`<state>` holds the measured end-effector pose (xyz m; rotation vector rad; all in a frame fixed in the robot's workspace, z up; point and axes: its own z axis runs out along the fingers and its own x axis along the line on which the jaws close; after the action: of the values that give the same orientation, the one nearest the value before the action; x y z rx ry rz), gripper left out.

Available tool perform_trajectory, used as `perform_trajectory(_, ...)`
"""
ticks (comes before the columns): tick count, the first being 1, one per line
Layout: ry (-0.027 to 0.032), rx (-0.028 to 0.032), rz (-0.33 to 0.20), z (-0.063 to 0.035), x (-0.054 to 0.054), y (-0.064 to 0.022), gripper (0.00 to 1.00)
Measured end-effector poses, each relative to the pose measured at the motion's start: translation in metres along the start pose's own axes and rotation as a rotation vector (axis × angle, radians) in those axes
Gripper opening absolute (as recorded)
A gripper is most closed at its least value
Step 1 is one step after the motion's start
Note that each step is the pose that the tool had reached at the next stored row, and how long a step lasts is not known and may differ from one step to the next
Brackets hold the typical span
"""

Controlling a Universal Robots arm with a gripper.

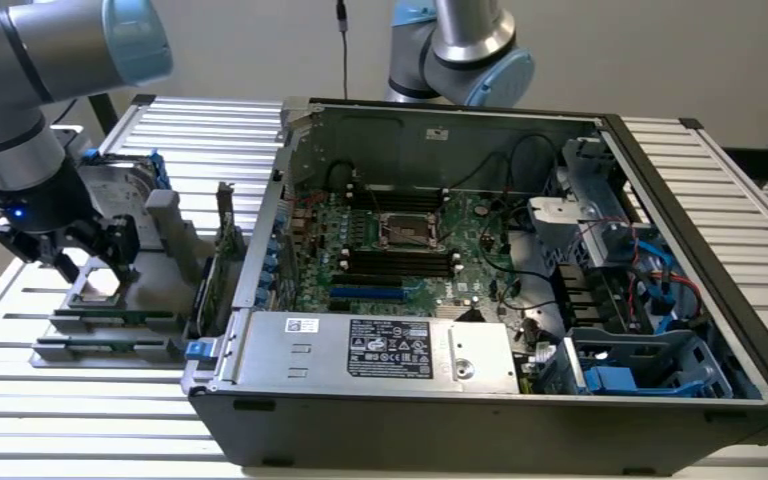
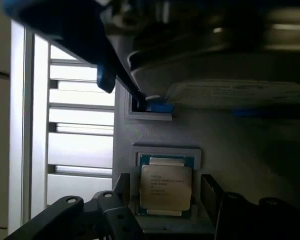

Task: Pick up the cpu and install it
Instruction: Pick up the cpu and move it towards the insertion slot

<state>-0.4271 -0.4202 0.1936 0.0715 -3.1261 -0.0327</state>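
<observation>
The cpu (image 2: 166,186) is a small square chip with a shiny metal top, lying flat in a recess of a grey holder (image 2: 155,132). In the exterior view the cpu (image 1: 97,287) sits at the left, outside the computer case. My gripper (image 2: 166,192) hangs just above it, open, with one finger (image 2: 124,186) on each side of the chip and not touching it. From the exterior camera the gripper (image 1: 88,262) is right over the chip. The empty cpu socket (image 1: 407,230) lies on the motherboard inside the open case (image 1: 491,400).
A hard drive in a blue bracket (image 1: 124,185) stands behind the holder. Memory sticks (image 1: 111,322) lie in slots in front of the chip. A second arm (image 1: 458,55) stands behind the case. The slatted table (image 1: 91,420) carries everything.
</observation>
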Motion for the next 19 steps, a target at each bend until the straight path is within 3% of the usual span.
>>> perform_trajectory(10,0.0039,0.0181,0.0,0.0049,-0.0017,-0.0001,0.67)
perform_trajectory(19,0.004,0.0199,0.0,0.0061,-0.0019,-0.0002,0.67)
